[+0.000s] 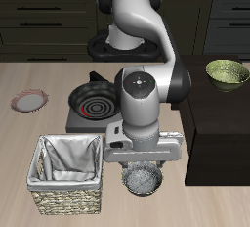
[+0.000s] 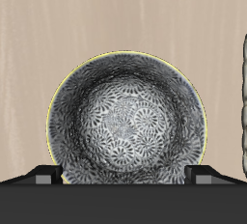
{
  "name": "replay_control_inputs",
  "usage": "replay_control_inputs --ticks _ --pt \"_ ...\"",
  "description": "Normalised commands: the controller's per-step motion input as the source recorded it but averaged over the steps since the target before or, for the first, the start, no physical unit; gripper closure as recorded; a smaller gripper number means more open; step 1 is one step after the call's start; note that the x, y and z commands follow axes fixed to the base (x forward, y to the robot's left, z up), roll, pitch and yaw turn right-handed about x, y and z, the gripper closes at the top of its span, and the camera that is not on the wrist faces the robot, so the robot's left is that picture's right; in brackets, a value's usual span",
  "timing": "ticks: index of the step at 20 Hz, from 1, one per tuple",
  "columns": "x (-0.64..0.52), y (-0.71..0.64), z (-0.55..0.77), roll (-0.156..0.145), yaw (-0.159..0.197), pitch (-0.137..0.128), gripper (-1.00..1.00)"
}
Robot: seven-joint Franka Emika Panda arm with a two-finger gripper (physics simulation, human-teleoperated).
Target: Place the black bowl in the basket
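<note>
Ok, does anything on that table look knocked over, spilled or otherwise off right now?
Nothing stands out. The black bowl sits upright on the table beside the basket, directly under the gripper. The basket stands square with its cloth lining in place. The pink-rimmed plate lies flat, and the green bowl sits upright farther back.

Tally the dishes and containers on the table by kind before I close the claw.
Bowls: 2, the black bowl and the olive-green bowl
Plates: 1, the pink-rimmed plate
Pans: 1, the frying pan
Baskets: 1, the basket
Total: 5
</note>
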Motion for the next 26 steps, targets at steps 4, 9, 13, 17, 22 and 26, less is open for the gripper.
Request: replay_control_inputs --ticks 4,9,13,17,22,26 --pt "0.01 -0.03 -0.11 -0.005 -0.012 0.020 -1.00" --pt "0.02 -0.07 -0.14 -0.017 0.007 0.014 -1.00" --pt "0.16 -0.49 0.04 -0.140 0.002 0.007 -1.00" --pt "0.13 -0.27 0.08 -0.057 -0.010 -0.007 -1.00" --pt "0.07 -0.16 -0.14 -0.024 -0.008 0.013 -1.00" --pt "0.00 -0.03 -0.27 0.001 0.002 0.054 -1.00"
